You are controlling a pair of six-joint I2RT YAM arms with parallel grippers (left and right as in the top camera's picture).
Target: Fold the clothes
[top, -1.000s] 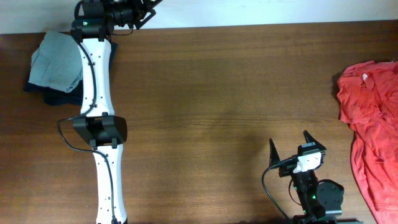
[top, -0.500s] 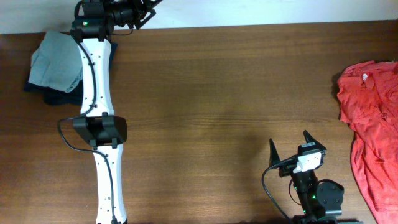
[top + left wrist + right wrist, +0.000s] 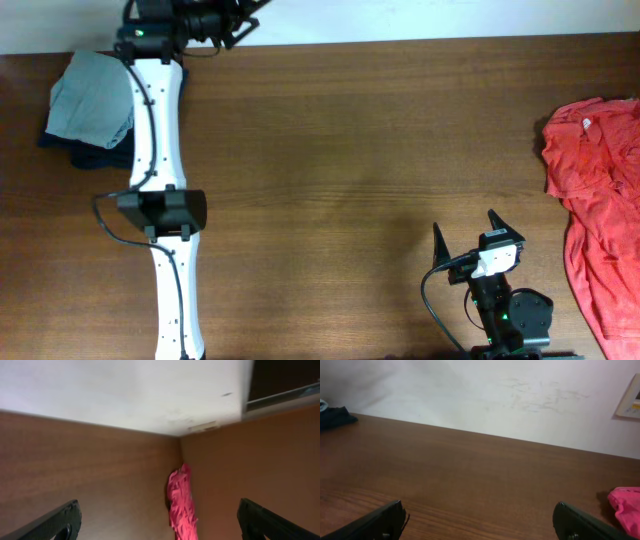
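The clothes lie in two places. A folded pale grey-teal T-shirt [image 3: 92, 98] rests on a dark navy garment [image 3: 66, 148] at the back left, beside my left arm. A crumpled red shirt [image 3: 598, 190] lies at the table's right edge; the left wrist view shows the red shirt [image 3: 181, 506] far ahead. My left gripper [image 3: 245, 14] hangs open and holds nothing over the table's back edge, right of the pile. My right gripper [image 3: 468, 232] stands open and holds nothing near the front, left of the red shirt [image 3: 626, 506]. The navy garment [image 3: 335, 416] shows far left in the right wrist view.
The brown wooden table [image 3: 360, 150] ends at a white wall [image 3: 485, 395] along its back edge. My left arm [image 3: 155, 140] stretches in a long white line from the front edge to the back left corner. The right arm's base [image 3: 510, 318] sits at the front right.
The left gripper has shifted slightly at the back edge. The right arm and the clothes have not moved.
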